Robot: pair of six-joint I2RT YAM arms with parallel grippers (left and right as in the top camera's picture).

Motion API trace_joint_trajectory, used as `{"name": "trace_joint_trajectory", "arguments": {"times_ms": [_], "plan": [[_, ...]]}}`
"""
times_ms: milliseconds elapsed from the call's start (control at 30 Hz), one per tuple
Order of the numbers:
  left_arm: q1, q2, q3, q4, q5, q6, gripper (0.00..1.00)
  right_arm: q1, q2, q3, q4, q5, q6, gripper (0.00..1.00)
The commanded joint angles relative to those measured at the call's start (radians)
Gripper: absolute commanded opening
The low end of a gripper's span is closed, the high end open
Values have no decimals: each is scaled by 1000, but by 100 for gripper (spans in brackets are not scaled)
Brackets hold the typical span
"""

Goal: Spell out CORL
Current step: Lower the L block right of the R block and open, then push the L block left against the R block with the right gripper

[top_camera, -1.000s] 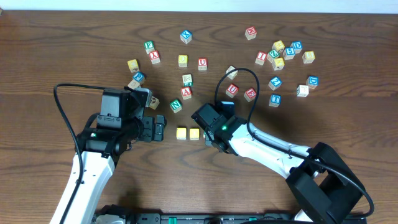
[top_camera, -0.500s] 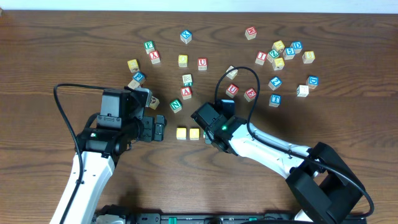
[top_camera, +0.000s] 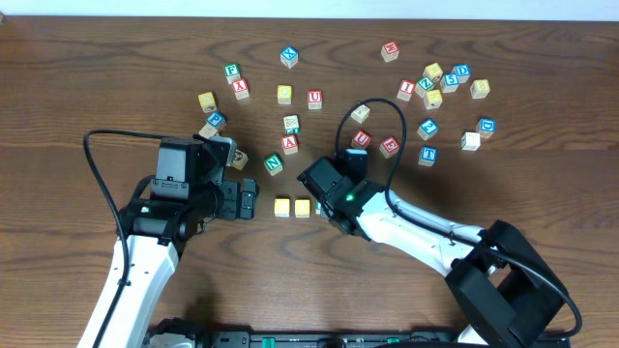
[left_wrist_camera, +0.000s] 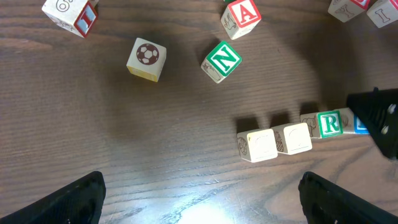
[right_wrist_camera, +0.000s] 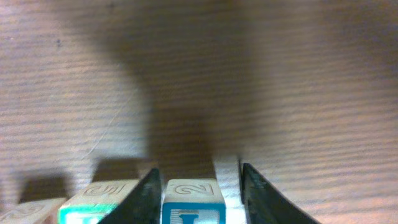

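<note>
In the left wrist view, four cubes lie in a row: two yellow-faced cubes (left_wrist_camera: 258, 146) (left_wrist_camera: 292, 138), the green R cube (left_wrist_camera: 328, 124), and the blue L cube (left_wrist_camera: 360, 122), half hidden by my right gripper (left_wrist_camera: 380, 121). In the right wrist view, the right gripper (right_wrist_camera: 199, 196) straddles the blue L cube (right_wrist_camera: 193, 204), which rests on the table with a gap beside one finger. The overhead view shows the yellow cubes (top_camera: 281, 207) (top_camera: 303, 208) and the right gripper (top_camera: 325, 209) over the row's right end. My left gripper (left_wrist_camera: 199, 205) (top_camera: 249, 200) is open and empty, left of the row.
A green N cube (left_wrist_camera: 221, 60) (top_camera: 274, 164), a red A cube (left_wrist_camera: 241, 15) and a soccer-ball cube (left_wrist_camera: 146, 59) lie just beyond the row. Many more letter cubes are scattered across the back of the table (top_camera: 435, 77). The table's far edge (top_camera: 309, 16) runs along the top.
The right arm's cable has shifted slightly upward. The cubes and the left arm have not visibly moved.
</note>
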Motion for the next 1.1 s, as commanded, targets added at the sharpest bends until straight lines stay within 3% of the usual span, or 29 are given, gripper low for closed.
{"name": "trace_joint_trajectory", "arguments": {"times_ms": [0,133,467,1067], "plan": [[5,2,0,-2,5,-1,98,-40,-8,-8,1,66,-7,28],[5,2,0,-2,5,-1,98,-86,-8,-8,-3,65,-17,13],[5,2,0,-3,5,-1,98,-125,-8,-8,-51,29,-27,2],[5,2,0,-2,5,-1,98,-97,-8,-8,-142,-127,14,1]]}}
